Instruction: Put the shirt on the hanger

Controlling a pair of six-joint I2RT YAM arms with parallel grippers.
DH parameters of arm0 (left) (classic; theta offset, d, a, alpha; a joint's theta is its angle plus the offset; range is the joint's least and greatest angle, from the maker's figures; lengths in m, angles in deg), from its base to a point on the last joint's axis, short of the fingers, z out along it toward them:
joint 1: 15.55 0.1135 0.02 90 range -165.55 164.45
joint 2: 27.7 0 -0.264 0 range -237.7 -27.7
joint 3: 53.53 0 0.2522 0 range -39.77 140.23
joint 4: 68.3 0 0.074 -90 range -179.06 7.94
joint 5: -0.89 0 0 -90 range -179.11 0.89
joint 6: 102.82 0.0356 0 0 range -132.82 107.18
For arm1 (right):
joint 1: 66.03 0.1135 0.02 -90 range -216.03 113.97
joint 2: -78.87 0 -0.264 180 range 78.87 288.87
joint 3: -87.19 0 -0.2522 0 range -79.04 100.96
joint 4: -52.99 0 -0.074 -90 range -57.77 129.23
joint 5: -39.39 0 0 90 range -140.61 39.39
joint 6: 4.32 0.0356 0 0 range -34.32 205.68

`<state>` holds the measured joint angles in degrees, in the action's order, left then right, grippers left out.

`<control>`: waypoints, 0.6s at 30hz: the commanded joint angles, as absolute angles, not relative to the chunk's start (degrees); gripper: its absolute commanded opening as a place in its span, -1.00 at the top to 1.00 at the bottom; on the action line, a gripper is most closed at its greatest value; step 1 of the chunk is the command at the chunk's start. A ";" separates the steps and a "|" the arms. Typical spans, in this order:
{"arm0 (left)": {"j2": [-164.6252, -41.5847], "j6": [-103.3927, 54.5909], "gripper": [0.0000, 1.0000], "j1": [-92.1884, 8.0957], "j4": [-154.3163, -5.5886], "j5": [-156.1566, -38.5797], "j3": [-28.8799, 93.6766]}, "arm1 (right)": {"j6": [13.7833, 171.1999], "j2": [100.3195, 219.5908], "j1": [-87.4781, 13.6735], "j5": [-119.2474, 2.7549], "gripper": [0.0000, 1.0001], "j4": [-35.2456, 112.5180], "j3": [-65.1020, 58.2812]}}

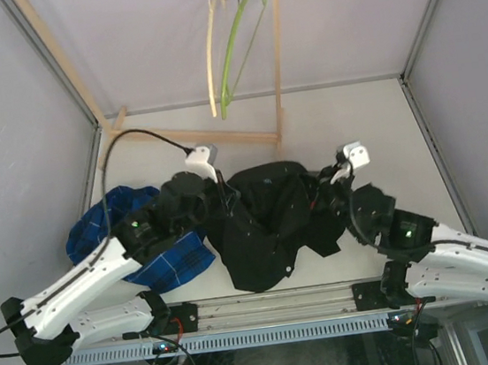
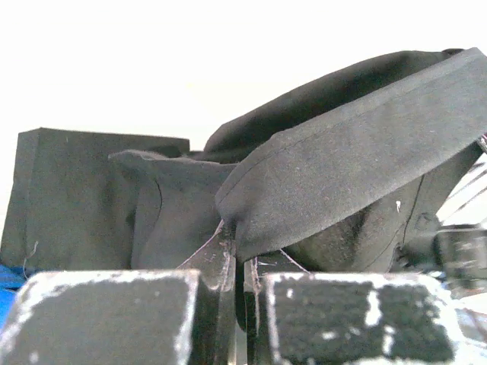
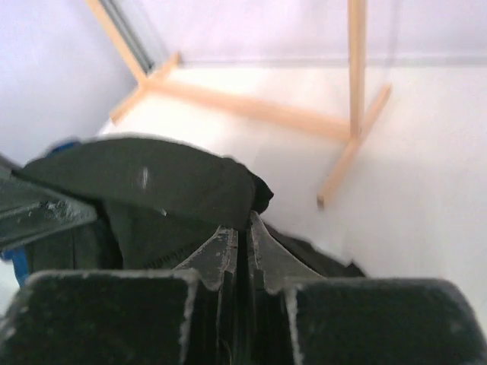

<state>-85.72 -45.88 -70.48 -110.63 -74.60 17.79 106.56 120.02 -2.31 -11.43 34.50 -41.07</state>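
Observation:
The black shirt (image 1: 263, 225) hangs bunched between my two grippers, lifted off the table at mid front. My left gripper (image 1: 218, 188) is shut on its left edge; in the left wrist view a folded black hem (image 2: 358, 167) is pinched between the fingertips (image 2: 242, 247). My right gripper (image 1: 328, 181) is shut on its right edge; in the right wrist view black cloth (image 3: 152, 186) is clamped between the fingertips (image 3: 243, 232). The lime-green hanger (image 1: 240, 45) hangs by its hook from the rail at the back, well beyond the shirt.
A cream hanger (image 1: 212, 53) hangs just left of the green one. The wooden rack's post (image 1: 277, 63) and base bars (image 3: 259, 110) stand behind the shirt. A blue plaid shirt (image 1: 160, 262) lies under my left arm. Grey walls close both sides.

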 commanded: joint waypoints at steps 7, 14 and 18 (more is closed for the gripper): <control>-85.67 -41.11 0.99 -70.30 -117.99 -67.87 31.74 | 98.41 124.80 -10.03 -18.38 1.00 30.14 -26.84; -85.56 -47.95 0.99 -70.30 -108.52 -72.27 12.95 | 107.52 125.50 -11.84 -24.17 1.00 32.17 -39.30; -85.97 -51.02 0.99 -70.22 -102.23 -74.86 2.11 | 115.33 124.90 -11.45 -27.68 1.00 33.17 -46.64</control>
